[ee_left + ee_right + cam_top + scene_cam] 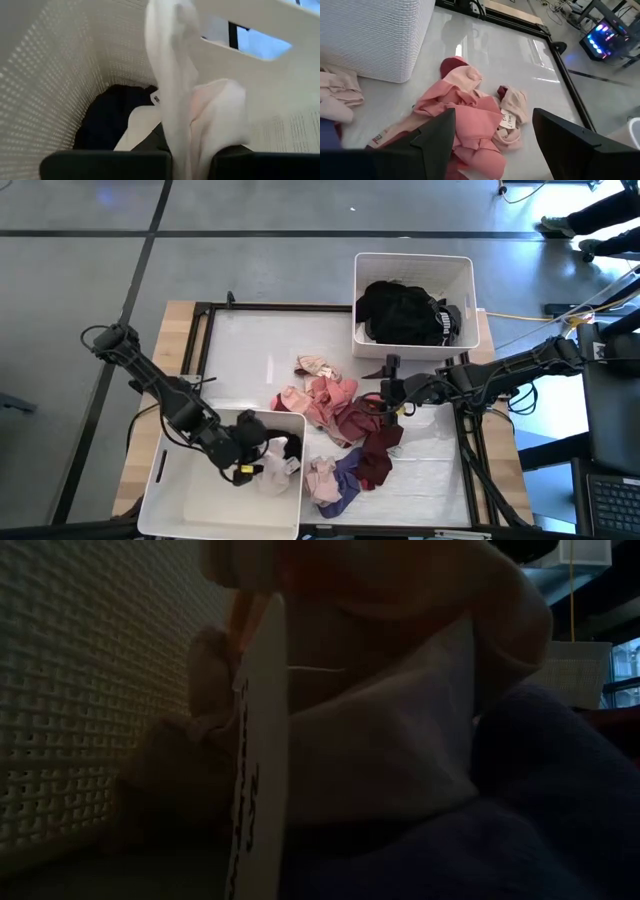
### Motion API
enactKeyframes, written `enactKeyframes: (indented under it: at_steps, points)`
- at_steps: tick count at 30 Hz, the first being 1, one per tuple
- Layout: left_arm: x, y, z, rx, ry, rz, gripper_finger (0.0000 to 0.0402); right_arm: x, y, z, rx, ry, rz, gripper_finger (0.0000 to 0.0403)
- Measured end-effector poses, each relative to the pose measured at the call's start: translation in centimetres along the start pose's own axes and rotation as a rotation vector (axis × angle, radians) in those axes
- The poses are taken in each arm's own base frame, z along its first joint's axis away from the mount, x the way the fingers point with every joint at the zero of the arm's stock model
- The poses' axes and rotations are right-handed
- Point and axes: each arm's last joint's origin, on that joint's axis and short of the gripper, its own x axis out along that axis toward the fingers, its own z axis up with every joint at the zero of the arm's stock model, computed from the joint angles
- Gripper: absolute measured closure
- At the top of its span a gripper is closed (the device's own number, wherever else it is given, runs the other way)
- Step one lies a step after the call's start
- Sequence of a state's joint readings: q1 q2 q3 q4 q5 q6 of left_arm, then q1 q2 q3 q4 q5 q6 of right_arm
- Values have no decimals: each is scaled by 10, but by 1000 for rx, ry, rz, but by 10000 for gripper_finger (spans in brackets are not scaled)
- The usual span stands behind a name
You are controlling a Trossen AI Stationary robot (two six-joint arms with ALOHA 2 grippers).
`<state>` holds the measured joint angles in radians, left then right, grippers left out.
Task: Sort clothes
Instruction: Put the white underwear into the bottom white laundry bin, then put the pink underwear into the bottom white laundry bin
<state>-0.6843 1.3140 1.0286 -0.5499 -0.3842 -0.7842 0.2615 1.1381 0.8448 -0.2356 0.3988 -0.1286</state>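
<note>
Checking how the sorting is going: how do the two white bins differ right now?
The far bin near the right arm holds only black clothes; the near bin at the left arm holds a white garment and a little black. The left gripper reaches into the near bin; no gripper is at the far bin. Both are white rectangular bins.

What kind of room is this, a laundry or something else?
Probably a robotics lab, not a laundry: two arms work a framed table of clothes, cables trail across bare floor, and a lit computer glows nearby.

Two white perforated plastic bins sit on the counter (240, 350), one bin (412, 270) at its far right corner and another bin (190, 490) at its near left corner.
</note>
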Motion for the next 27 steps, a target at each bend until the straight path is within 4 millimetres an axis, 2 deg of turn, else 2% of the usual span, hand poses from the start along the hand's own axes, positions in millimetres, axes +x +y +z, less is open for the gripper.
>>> enactKeyframes:
  at_steps: [3, 8, 14, 22, 27]
  points:
    - [0, 0, 1, -20, 6, -12, 358, 0, 0, 0, 22, 2, 0, 139]
    - [1, 1, 1, -56, 54, -47, 296, 3, 1, -1, 22, 8, 1, 139]
    - [-14, 12, 7, -315, 252, -191, 237, 5, 2, -2, 17, 15, 2, 139]
    - [-56, 15, 33, -344, 236, -145, 234, 5, 2, -2, 13, 16, 2, 139]
    - [-83, 12, 55, -237, 114, -104, 238, 5, 2, -1, 22, 12, 1, 139]
